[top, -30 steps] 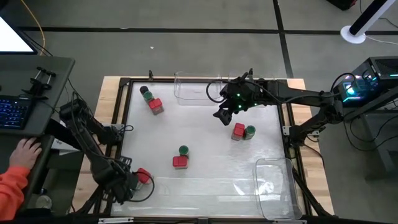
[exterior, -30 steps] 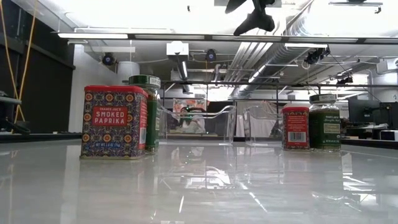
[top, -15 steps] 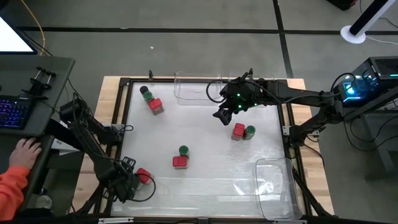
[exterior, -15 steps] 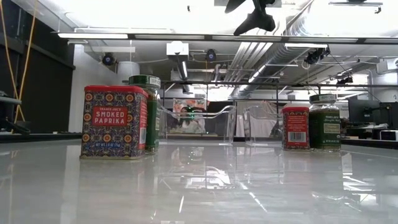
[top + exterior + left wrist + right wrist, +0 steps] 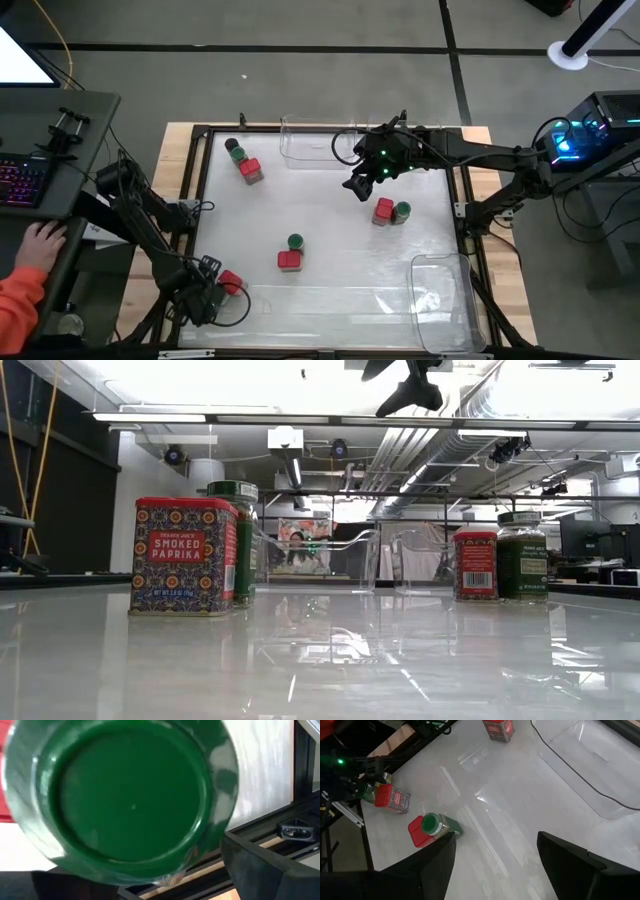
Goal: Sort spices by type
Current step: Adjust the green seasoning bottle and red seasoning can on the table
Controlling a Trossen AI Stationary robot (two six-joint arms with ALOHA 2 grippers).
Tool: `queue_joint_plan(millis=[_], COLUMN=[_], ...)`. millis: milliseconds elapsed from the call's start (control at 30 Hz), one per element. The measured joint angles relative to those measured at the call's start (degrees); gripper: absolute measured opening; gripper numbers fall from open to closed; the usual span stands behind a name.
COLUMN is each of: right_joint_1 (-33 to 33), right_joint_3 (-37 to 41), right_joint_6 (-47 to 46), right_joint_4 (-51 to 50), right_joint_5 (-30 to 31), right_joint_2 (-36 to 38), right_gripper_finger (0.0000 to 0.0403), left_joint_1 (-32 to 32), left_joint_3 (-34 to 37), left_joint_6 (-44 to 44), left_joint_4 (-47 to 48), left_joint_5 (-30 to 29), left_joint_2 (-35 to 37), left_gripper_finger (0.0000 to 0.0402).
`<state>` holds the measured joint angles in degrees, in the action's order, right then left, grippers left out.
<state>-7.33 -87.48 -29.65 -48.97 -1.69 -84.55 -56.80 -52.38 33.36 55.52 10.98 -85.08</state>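
Green fills the left wrist view: a round jar cap (image 5: pixel 125 805) sits right under the left tool (image 5: pixel 207 297), at the counter (image 5: pixel 330 300) corner nearest the person's hand (image 5: pixel 40 243). A red tin (image 5: pixel 230 282) stands touching it. The left tool is spread wide around the cap; I cannot tell if it grips yet. Farther from that corner stand three more red-and-green pairs, unsorted. The right tool (image 5: pixel 357 184) hangs open and empty beside the far clear bin (image 5: pixel 300 150), probably waiting.
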Motion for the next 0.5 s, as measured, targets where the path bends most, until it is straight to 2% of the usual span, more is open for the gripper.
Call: queue_joint_plan(millis=[500], right_joint_1=[0.0], right_joint_3=[0.0], right_joint_6=[0.0], right_joint_4=[0.0], right_joint_5=[0.0], right_joint_2=[0.0], right_gripper_finger=[0.0275], left_joint_1=[-0.3], left_joint_3=[0.0], left_joint_6=[1.6], left_joint_4=[-0.7], left_joint_5=[-1.1], left_joint_2=[0.0], left_gripper_finger=[0.0298])
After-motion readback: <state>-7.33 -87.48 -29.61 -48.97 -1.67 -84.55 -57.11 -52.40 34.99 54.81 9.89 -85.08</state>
